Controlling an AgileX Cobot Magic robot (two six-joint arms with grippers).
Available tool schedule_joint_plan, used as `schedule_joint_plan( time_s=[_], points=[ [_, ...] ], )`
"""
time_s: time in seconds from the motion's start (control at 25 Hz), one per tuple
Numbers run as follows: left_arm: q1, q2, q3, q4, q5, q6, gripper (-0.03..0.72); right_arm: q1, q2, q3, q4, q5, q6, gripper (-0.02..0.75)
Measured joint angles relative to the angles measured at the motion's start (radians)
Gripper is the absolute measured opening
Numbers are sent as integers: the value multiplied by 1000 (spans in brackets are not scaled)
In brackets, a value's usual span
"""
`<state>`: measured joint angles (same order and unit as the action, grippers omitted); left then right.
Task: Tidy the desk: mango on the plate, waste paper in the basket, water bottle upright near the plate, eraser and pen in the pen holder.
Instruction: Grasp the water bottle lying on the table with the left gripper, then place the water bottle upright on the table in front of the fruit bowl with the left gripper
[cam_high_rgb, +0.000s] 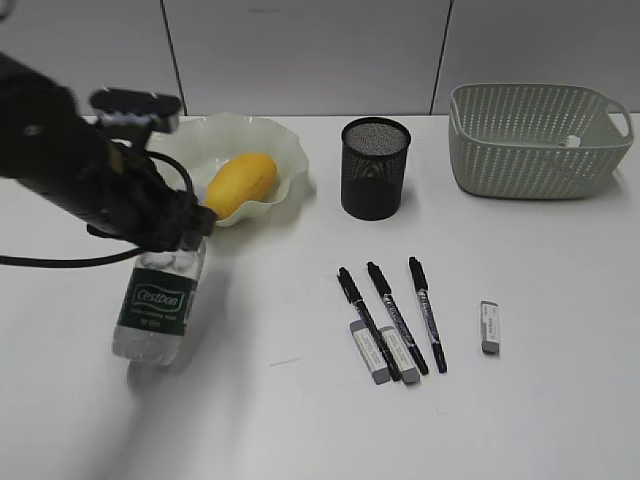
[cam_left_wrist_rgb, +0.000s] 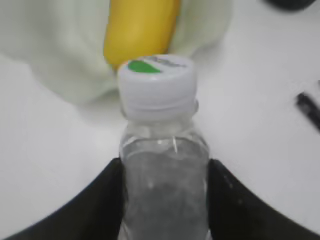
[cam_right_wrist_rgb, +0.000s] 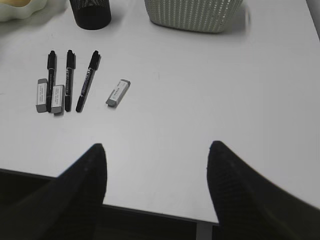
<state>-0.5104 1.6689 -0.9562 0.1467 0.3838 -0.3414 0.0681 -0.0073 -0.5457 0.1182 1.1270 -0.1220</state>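
My left gripper (cam_high_rgb: 185, 235) is shut on the upper body of the water bottle (cam_high_rgb: 155, 305), just below its white cap (cam_left_wrist_rgb: 156, 80). The bottle is tilted, just in front of the plate (cam_high_rgb: 285, 140). I cannot tell if its base touches the desk (cam_high_rgb: 300, 420). The mango (cam_high_rgb: 240, 183) lies in the plate. Three black pens (cam_high_rgb: 395, 315) and three grey erasers (cam_high_rgb: 489, 326) lie on the desk in front of the pen holder (cam_high_rgb: 375, 168). A small white bit (cam_high_rgb: 572, 142) shows inside the basket (cam_high_rgb: 540, 150). My right gripper (cam_right_wrist_rgb: 156, 150) is open and empty over the desk's near edge.
The pens (cam_right_wrist_rgb: 68, 80), the erasers (cam_right_wrist_rgb: 118, 93), the pen holder (cam_right_wrist_rgb: 91, 12) and the basket (cam_right_wrist_rgb: 195, 12) also show in the right wrist view. The left arm's black cable (cam_high_rgb: 60, 262) hangs at the left.
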Motion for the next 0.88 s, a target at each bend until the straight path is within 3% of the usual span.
schedule_joint_plan(
  time_s=[0.12,0.24,0.32,0.44,0.68,0.88],
  points=[
    [29,-237,269,94,-384,0,356,0,0,0,0,-1,0,498],
    [145,-314,476,170,-828,85,356,0,0,0,0,-1,0,498],
    [219,-269,542,178,-1017,129,356,0,0,1,0,-2,0,498],
    [281,-150,568,183,-1144,157,356,0,0,1,0,-3,0,498],
    [288,69,570,211,-1411,162,356,0,0,1,0,-3,-1,498],
    [289,82,598,209,-1489,166,489,0,0,1,0,-3,-1,498]
  ],
)
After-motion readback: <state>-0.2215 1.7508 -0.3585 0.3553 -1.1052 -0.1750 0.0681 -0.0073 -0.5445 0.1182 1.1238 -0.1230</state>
